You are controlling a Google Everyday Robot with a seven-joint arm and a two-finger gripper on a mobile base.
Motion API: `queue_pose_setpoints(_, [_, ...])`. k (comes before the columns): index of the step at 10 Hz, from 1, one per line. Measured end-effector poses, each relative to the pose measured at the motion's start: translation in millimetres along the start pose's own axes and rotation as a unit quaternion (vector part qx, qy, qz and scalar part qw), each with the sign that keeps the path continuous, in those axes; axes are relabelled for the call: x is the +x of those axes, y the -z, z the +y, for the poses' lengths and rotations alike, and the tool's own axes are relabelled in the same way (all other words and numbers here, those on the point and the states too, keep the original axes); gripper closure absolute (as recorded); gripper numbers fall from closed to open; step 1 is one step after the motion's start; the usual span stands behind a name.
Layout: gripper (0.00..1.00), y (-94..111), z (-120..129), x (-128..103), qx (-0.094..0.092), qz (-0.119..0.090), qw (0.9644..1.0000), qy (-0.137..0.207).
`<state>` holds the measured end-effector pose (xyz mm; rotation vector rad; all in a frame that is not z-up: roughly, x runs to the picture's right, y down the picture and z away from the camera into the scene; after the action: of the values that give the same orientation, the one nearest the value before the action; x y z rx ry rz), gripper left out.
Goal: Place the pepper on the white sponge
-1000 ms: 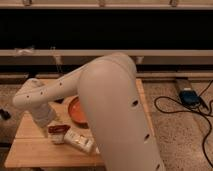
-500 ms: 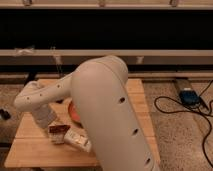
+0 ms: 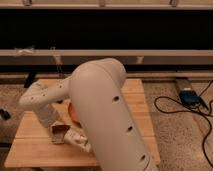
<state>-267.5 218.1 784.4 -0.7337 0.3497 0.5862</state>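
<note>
My gripper [image 3: 58,131] is low over the wooden table [image 3: 30,150], at the end of the white arm that fills the middle of the camera view. A small dark red shape at the gripper looks like the pepper [image 3: 61,129]; whether it is held or resting I cannot tell. An off-white object [image 3: 77,139] lies just right of the gripper, partly hidden by the arm; I cannot tell whether it is the white sponge or the longer tube.
An orange bowl [image 3: 73,113] sits behind the gripper, mostly hidden by the arm. The table's front edge is close below. A blue box [image 3: 189,96] and black cables [image 3: 172,107] lie on the floor to the right. A dark shelf runs along the back.
The arm's elbow has swung left and lower, covering less of the table. The gripper has come down a little by the pepper and the off-white object.
</note>
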Motion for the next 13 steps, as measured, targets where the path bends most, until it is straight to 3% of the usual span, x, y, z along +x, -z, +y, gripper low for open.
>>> queue_pose_setpoints(1, [0.36,-3.0,-1.5,0.1,0.000,0.002,1.0000,-0.001])
queue_pose_setpoints(5, [0.72,2.6,-3.4,1.4,0.000,-0.002,1.0000,-0.007])
queue_pose_setpoints(7, [0.94,27.1,-9.7,3.0,-0.009,-0.025,0.9995,-0.019])
queue_pose_setpoints(8, [0.99,37.9,-12.0,3.9,-0.014,-0.036,0.9990,-0.023])
queue_pose_setpoints(11, [1.00,72.0,-33.8,9.3,-0.022,-0.074,0.9954,-0.056])
queue_pose_setpoints(13, [1.00,82.4,-62.1,13.9,-0.028,-0.092,0.9905,-0.099])
